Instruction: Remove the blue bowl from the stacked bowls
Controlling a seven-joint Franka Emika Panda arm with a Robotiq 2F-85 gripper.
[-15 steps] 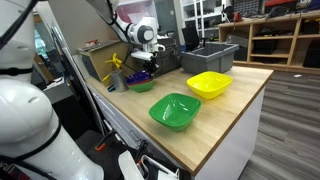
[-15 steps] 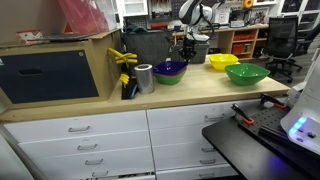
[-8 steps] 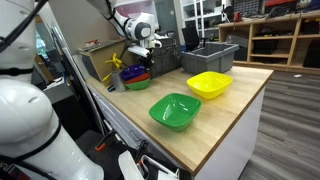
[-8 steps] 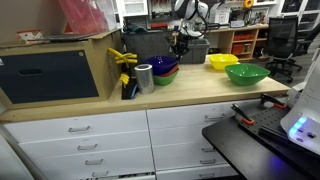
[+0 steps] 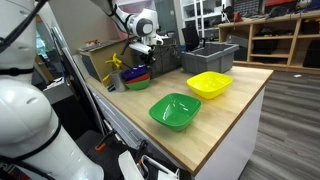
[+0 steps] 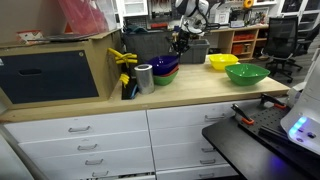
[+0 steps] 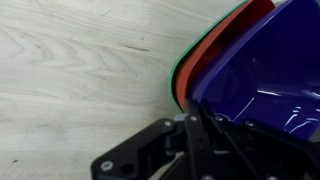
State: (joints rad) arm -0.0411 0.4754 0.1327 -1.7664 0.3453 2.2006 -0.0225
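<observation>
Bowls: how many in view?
5. Three nested: blue bowl on top, red-orange bowl under it, green rim below. A loose green bowl and yellow bowl sit apart on the counter. More could hide underneath.

**A:** Wrist view is evenly lit, soft overhead light. There are pale streaks of glare on the blue bowl (image 7: pixel 270 70) right above the gripper (image 7: pixel 200 130), and its black fingers sit so close they go blurry.

**B:** Yep. The wood tabletop (image 7: pixel 80 70) left of the gripper is sharp, with barely any shadow. Both exterior views are bright but low-res. In an exterior view the white casing (image 5: pixel 25 120), far from the gripper and nearest the lens, is only slightly soft.
</observation>
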